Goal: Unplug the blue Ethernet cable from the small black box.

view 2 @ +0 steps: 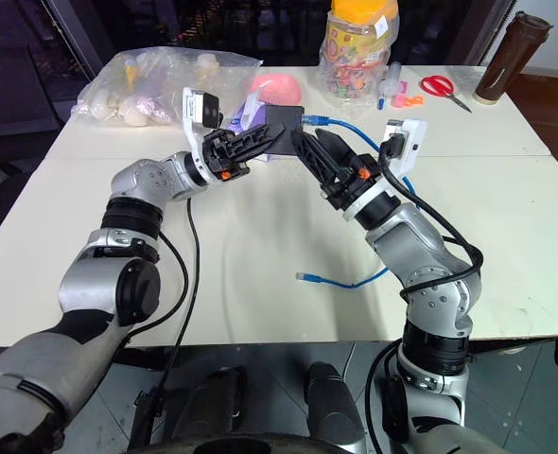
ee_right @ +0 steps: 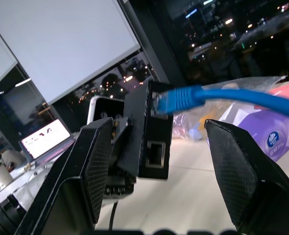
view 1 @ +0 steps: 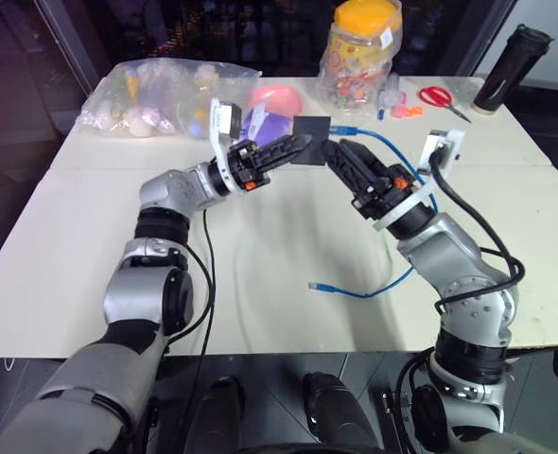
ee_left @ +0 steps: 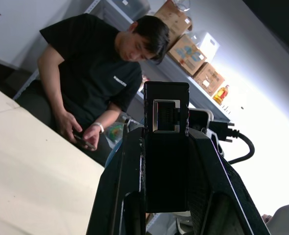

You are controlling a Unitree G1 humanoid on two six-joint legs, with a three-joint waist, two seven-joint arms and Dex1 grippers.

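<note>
My left gripper (view 1: 301,144) is shut on the small black box (view 1: 312,126) and holds it in the air above the far middle of the table. In the left wrist view the box (ee_left: 166,156) stands clamped between both fingers (ee_left: 117,186), with an empty port facing the camera. The blue Ethernet cable (view 1: 397,156) is plugged into the box's right edge by its plug (ee_right: 171,100). It loops down past my right arm, and its free end (view 1: 319,285) lies on the table. My right gripper (view 1: 339,147) is open just right of the box, its fingers (ee_right: 93,161) spread beside box and plug, touching neither.
At the table's far side are a clear plastic bag of small items (view 1: 156,95), a pink object (view 1: 277,97), a purple tissue box (ee_right: 262,127), a candy jar with an orange lid (view 1: 364,52), red scissors (view 1: 440,96) and a dark bottle (view 1: 511,66). A person (ee_left: 95,73) is beside the table.
</note>
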